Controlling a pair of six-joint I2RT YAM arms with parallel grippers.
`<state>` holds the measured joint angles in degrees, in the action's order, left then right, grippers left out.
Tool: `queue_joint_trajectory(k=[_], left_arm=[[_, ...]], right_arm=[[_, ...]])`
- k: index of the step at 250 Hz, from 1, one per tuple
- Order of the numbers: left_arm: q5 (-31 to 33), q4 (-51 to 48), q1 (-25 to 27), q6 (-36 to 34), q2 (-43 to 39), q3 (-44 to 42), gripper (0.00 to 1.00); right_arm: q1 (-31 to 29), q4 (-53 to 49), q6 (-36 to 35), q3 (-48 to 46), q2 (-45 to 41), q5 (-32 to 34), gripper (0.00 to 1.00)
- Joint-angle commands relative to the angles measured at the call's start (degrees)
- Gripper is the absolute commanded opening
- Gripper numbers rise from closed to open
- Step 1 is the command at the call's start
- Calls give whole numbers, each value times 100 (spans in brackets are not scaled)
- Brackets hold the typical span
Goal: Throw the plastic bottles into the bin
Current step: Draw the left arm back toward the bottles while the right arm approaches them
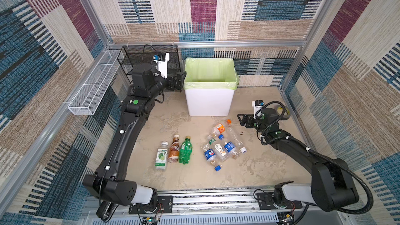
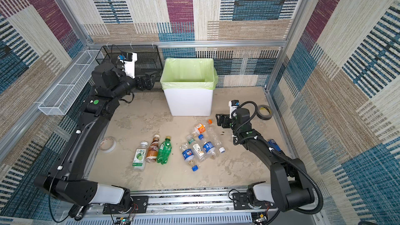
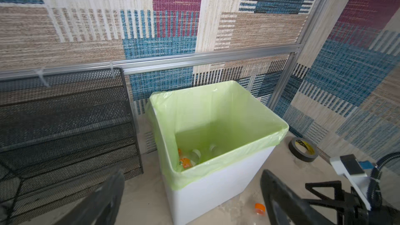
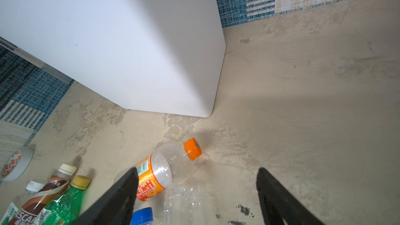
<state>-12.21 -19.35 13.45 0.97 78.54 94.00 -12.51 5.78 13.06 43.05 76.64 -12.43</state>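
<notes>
Right hand (image 1: 240, 119) was spread, empty, and the nearer one: orange-capped bottle (image 1: 220, 127) lay flat on the tabletop (image 1: 259, 165) just beside it, cap end toward the hand, long axis slanting away from it. Left hand (image 1: 178, 80) was spread, empty, up by the bin (image 1: 208, 102) rim

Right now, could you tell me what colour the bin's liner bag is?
Pale green; the bag shows best in the left wrist view.
</notes>
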Motion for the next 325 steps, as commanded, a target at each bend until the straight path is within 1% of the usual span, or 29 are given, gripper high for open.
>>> queue_joint_trajectory(k=[1, 20, 41, 50, 71, 89, 104, 113, 128, 145, 157, 168, 181, 193, 211, 225, 239, 252, 261, 273, 298, 316, 325], left_arm=[[448, 60, -18, -468, -616, -702, 99], [936, 329, -64, -498, -1160, -1457, 99], [1321, 807, -212, -262, -1692, -2348, 99], [1298, 975, -308, -204, -1875, -2685, 99], [1027, 1251, -463, -270, -2189, -3308, 100], [902, 1580, -503, -289, -2382, -3791, 99], [906, 2019, -502, -191, -2511, -4193, 99], [843, 2187, -514, -131, -2565, -4334, 99], [752, 2168, -554, -116, -2559, -4390, 95], [1189, 1872, -563, -110, -2462, -4275, 92], [1549, 1613, -572, -121, -2334, -4154, 89], [1770, 1382, -585, -92, -2229, -4029, 88], [1674, 1272, -616, -53, -2147, -3923, 87], [1478, 1269, -625, -29, -2170, -3887, 85], [1242, 1439, -625, 19, -2309, -4009, 85], [1205, 1576, -625, 59, -2419, -4141, 85], [1194, 1622, -625, 34, -2483, -4188, 85], [1232, 1569, -625, 62, -2465, -4145, 85], [1242, 1533, -625, 109, -2440, -4105, 84], [1160, 1514, -625, 170, -2386, -4077, 83], [957, 1565, -625, 262, -2316, -4089, 82], [803, 1624, -625, 302, -2283, -4085, 81], [726, 1625, -625, 330, -2271, -4073, 81]], right_arm=[[-6, -731, -812, 280, 148, -69, 86], [-6, -1071, -968, 490, 196, -281, 86], [7, -1464, -1017, 749, 268, -662, 87], [27, -1632, -978, 892, 307, -883, 88], [62, -1970, -839, 1316, 383, -1466, 89], [78, -2185, -715, 1758, 438, -1722, 89], [323, -1968, -413, 1892, 362, -2494, 90], [483, -1756, -118, 1934, 287, -2774, 90], [551, -1693, 91, 2038, 183, -2694, 91], [680, -1698, 331, 2111, 149, -2739, 91], [905, -1470, 698, 2003, 188, -3120, 92], [1104, -1299, 1168, 1921, 294, -3338, 89], [1164, -1380, 1291, 1959, 364, -3227, 88], [1156, -1615, 1084, 2096, 353, -2764, 88], [1060, -2399, 293, 2557, 499, -1461, 88], [1066, -2560, -310, 2751, 607, -974, 89], [1093, -2004, -838, 2577, 508, -1036, 89], [1093, -1079, -1200, 2242, 290, -1175, 91], [1093, -456, -1253, 2028, 193, -1085, 92], [1139, 125, -1127, 1922, 190, -1022, 93], [1251, 452, -799, 2148, 551, -1094, 92], [1251, 604, -937, 2214, 801, -1187, 92], [1251, 661, -1032, 2242, 925, -1089, 92]])
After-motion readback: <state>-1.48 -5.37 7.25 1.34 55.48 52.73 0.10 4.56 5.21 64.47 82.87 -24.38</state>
